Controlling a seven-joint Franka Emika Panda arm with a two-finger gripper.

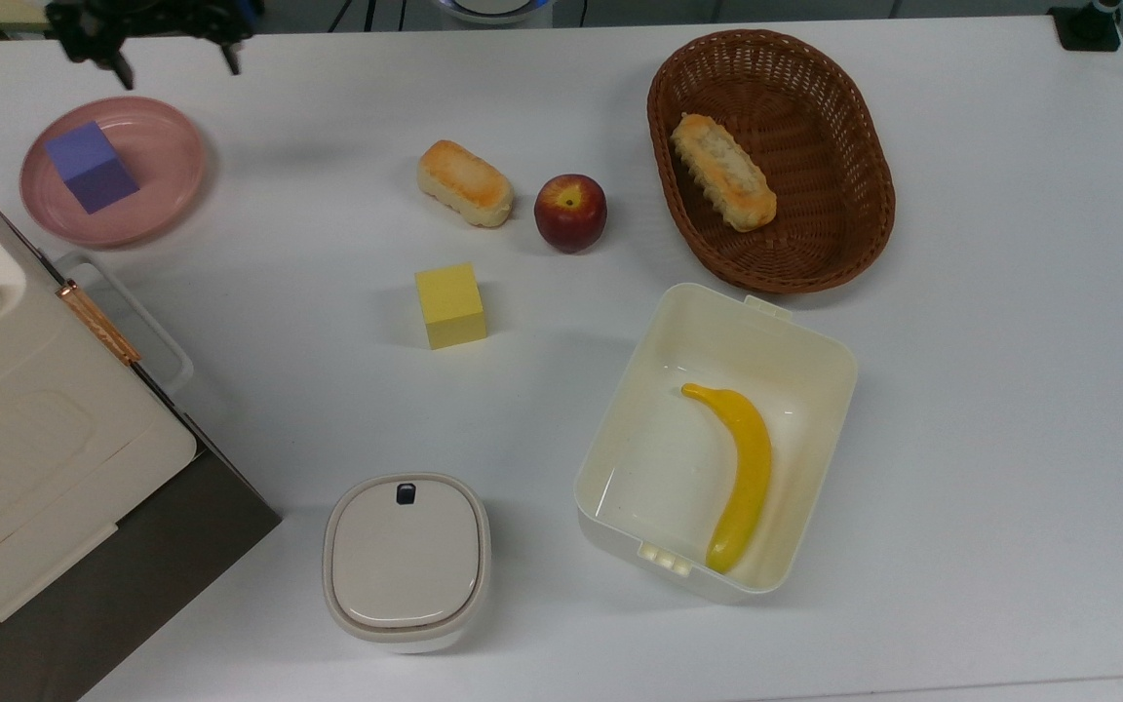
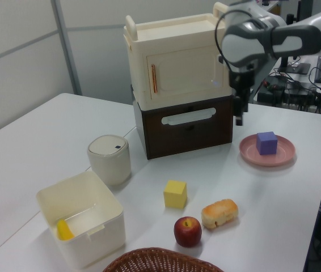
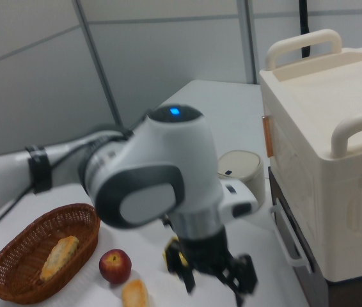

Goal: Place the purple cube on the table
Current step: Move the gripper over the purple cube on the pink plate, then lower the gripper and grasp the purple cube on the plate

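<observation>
While the purple cube (image 1: 91,167) sits on the pink plate (image 1: 168,156), the gripper (image 1: 174,64), fingers spread, probably needs centring above it, then a straight descent astride opposite faces.

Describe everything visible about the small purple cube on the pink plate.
The small purple cube is a matte blue-purple solid block with plain faces, its top lighter than its sides. It sits flat and upright on the round pink plate, toward the top view's left half of it, turned slightly askew to the table edges. Nothing else touches it; the black two-finger gripper hangs open beyond the plate, apart from it.
</observation>
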